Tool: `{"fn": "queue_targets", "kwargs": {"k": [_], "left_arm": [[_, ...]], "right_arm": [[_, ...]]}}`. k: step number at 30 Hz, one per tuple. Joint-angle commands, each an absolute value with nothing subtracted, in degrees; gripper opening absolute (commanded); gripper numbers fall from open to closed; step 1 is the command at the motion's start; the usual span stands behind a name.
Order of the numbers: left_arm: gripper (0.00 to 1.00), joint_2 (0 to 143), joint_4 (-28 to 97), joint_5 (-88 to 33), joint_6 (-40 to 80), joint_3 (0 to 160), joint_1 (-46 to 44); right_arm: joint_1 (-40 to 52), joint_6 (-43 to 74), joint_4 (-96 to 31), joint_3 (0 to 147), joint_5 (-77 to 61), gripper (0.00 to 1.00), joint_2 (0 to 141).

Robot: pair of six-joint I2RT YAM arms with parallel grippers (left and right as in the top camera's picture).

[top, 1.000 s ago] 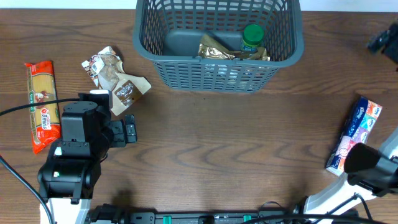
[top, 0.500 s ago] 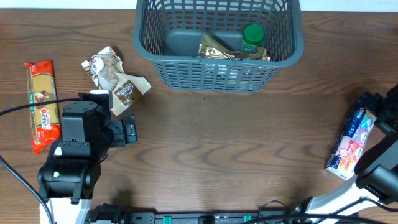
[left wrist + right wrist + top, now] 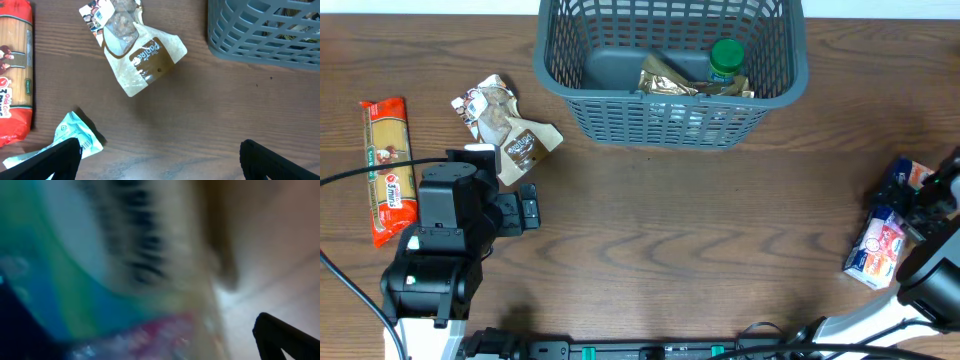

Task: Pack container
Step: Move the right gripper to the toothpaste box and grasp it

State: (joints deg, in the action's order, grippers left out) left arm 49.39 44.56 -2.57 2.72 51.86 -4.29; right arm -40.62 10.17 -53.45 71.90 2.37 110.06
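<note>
The container, a dark grey-blue slotted basket (image 3: 775, 80), stands at the back centre and holds a green-capped bottle (image 3: 726, 58) and a brown packet (image 3: 665, 80). Its corner shows in the left wrist view (image 3: 270, 30). My left gripper (image 3: 527, 212) (image 3: 160, 162) is open and empty, well above the table. A brown-and-white snack packet (image 3: 145, 60) lies ahead of it. My right gripper (image 3: 912, 200) (image 3: 165, 345) is right down on a colourful packet (image 3: 878, 250), which fills its blurred view (image 3: 100, 280). Only one finger shows, to the packet's right, and the jaws look open.
A red spaghetti packet (image 3: 385, 170) (image 3: 15, 75) lies at the far left. Crumpled snack packets (image 3: 495, 110) lie between it and the basket. A teal-and-white packet (image 3: 77, 135) lies beside my left finger. Bare wood spans the table's middle.
My right arm has come from the far right corner down onto the colourful packet. My left arm and the other objects have not moved.
</note>
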Motion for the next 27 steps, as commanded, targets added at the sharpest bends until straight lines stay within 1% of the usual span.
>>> {"fn": "queue_targets", "kwargs": {"k": [1, 3, 4, 8, 10, 13, 14, 15, 16, 21, 27], "left_arm": [[0.98, 49.34, 44.51, -1.91, 1.98, 53.01, -4.54], [0.98, 49.34, 44.51, -1.91, 1.98, 53.01, -4.54], [0.98, 49.34, 44.51, -1.91, 1.98, 53.01, -4.54], [0.98, 49.34, 44.53, -1.91, 1.98, 53.01, -4.54], [0.98, 49.34, 44.53, -1.91, 1.96, 53.01, -4.54], [0.99, 49.34, 44.53, -1.91, 1.96, 53.01, -4.54], [0.98, 49.34, 44.51, -1.91, 1.96, 53.01, -4.54], [0.98, 49.34, 44.51, -1.91, 1.96, 53.01, -4.54], [0.98, 49.34, 44.51, -1.91, 1.96, 53.01, -4.54], [0.98, 49.34, 44.51, -1.91, 1.96, 53.01, -4.54], [0.98, 49.34, 44.51, -1.91, 1.96, 53.01, -4.54]], "right_arm": [[-38.22, 9.32, -50.72, 69.52, 2.37, 0.99, 108.86], [-37.28, 9.34, -47.86, 67.81, 2.35, 0.99, 108.86], [-36.91, 9.37, -46.59, 66.98, 2.35, 0.96, 108.86], [-35.77, 9.39, -42.76, 64.03, 2.33, 0.77, 108.86], [-35.27, 9.5, -41.85, 62.83, 2.31, 0.6, 108.86], [-34.72, 9.8, -41.63, 62.46, 2.31, 0.41, 108.86], [-34.44, 9.78, -41.36, 62.5, 2.33, 0.33, 108.86], [-34.33, 9.78, -41.21, 62.59, 2.31, 0.13, 108.86], [-34.15, 9.8, -41.08, 62.7, 2.31, 0.01, 108.86], [-32.29, 9.76, -41.93, 64.9, 0.16, 0.01, 107.35], [-27.44, 8.03, -48.49, 77.28, -1.98, 0.01, 101.73]]}}
